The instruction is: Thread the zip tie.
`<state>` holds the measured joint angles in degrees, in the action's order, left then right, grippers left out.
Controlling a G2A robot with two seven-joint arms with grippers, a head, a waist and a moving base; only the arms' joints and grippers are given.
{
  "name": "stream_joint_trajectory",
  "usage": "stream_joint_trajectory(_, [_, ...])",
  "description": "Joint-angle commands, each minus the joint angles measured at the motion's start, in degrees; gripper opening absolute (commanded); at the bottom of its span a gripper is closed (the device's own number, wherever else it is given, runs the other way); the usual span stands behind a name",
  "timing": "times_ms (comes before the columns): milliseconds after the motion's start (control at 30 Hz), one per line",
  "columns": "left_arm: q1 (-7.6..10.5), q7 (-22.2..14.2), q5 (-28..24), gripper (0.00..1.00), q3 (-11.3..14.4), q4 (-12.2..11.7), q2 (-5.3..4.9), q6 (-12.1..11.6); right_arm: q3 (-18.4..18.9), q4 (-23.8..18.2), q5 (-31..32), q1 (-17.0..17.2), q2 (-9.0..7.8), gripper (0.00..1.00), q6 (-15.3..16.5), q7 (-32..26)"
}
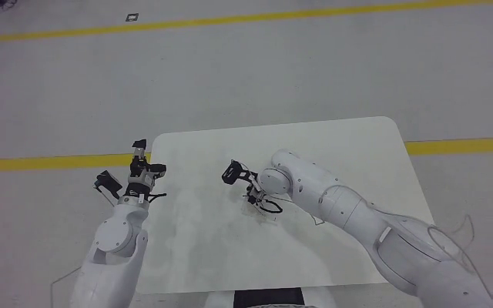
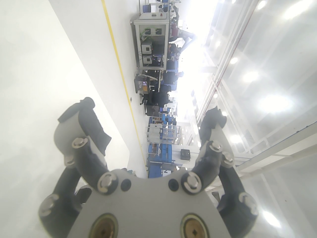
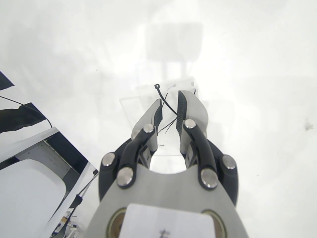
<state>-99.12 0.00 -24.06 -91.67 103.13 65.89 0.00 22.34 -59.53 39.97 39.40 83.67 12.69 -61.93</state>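
The zip tie (image 3: 165, 101) is a thin black strap with a small square head at one end. It lies slanted on the white bench (image 1: 347, 146), near mid-bench. The strap runs between the parted fingers of the right hand (image 3: 170, 97).

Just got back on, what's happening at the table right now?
The right hand is down over the middle of the table. It is open, and a black zip tie lies between its fingers, not yet gripped. The left hand is open and empty at the table's left edge.
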Motion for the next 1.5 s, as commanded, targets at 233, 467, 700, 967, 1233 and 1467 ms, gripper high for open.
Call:
stream_joint_trajectory(233, [0.0, 0.0, 0.0, 1.0, 0.0, 0.0, 0.0, 0.0, 0.0, 1.5, 0.3, -0.2, 1.18, 0.02, 1.2, -0.1])
stream_joint_trajectory(467, [0.0, 0.0, 0.0, 1.0, 0.0, 0.0, 0.0, 0.0, 1.2, 0.8, 0.2, -0.5, 1.34, 0.0, 0.5, -1.8])
stream_joint_trajectory(700, [0.0, 0.0, 0.0, 1.0, 0.0, 0.0, 0.0, 0.0, 5.8, -5.2, -0.1, 1.2, -0.83, 0.0, -1.9, -4.0])
stream_joint_trajectory(967, [0.0, 0.0, 0.0, 1.0, 0.0, 0.0, 0.0, 0.0, 17.2, -19.7, -2.2, 7.3, -5.6, 0.0, -0.1, -1.3])
stream_joint_trajectory(1233, [0.0, 0.0, 0.0, 1.0, 0.0, 0.0, 0.0, 0.0, 25.4, -26.3, -8.9, 11.0, -8.03, 0.0, 6.8, 8.1])
stream_joint_trajectory(1467, [0.0, 0.0, 0.0, 1.0, 0.0, 0.0, 0.0, 0.0, 23.4, -23.2, -14.8, 7.1, -7.8, 0.0, 6.8, 12.1])
